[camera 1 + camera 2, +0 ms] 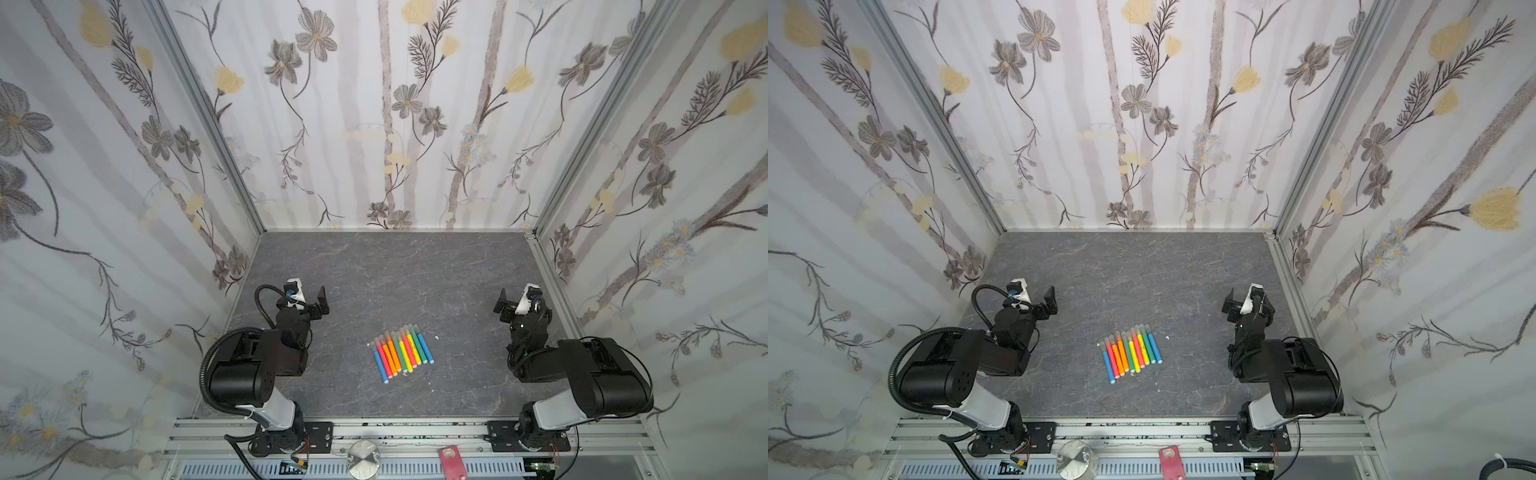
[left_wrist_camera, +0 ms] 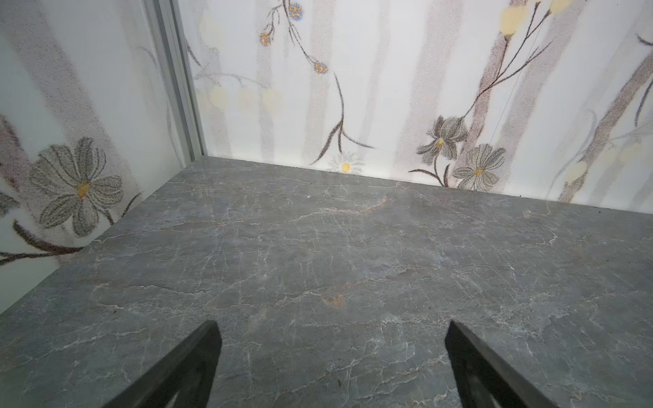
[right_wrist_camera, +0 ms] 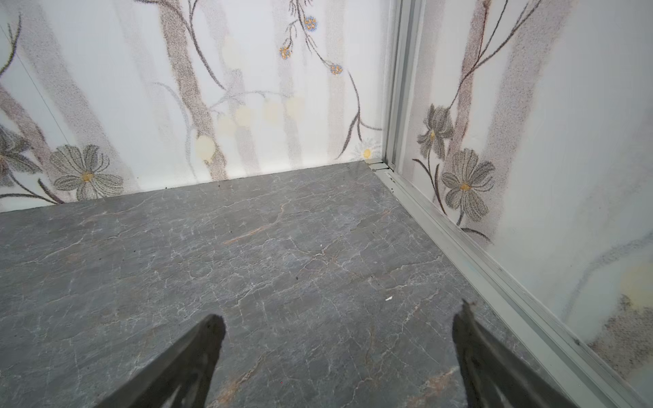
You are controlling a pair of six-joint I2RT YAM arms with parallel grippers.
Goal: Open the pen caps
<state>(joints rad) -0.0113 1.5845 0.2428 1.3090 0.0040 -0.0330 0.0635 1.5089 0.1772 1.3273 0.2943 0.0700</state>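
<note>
left pincer (image 1: 319, 300): jaws are seen spread wide with nothing between them; it is held over bare table (image 1: 415, 270), and only grey stone is shown past its fingertips (image 2: 211, 335) in the left wrist view
pens (image 1: 402, 351): about ten are laid side by side in one slanted row, to the right of the left pincer and nearer the robot's base, well apart from it; none is touched
pen caps (image 1: 395, 335): greyish translucent caps are seen seated on the far ends of the barrels, the ends nearest both pincers; none is found loose on the table
right pincer (image 1: 503, 302): jaws are likewise spread and nothing is clamped; the row is placed to its left and nearer the base, well apart
done: nothing, as far as can be judged; every cap that can be made out is on its pen
left: all the caps are to be pulled off; a first pen is not yet reached or gripped, and it is judged that barrel and cap will each need a pincer
</note>
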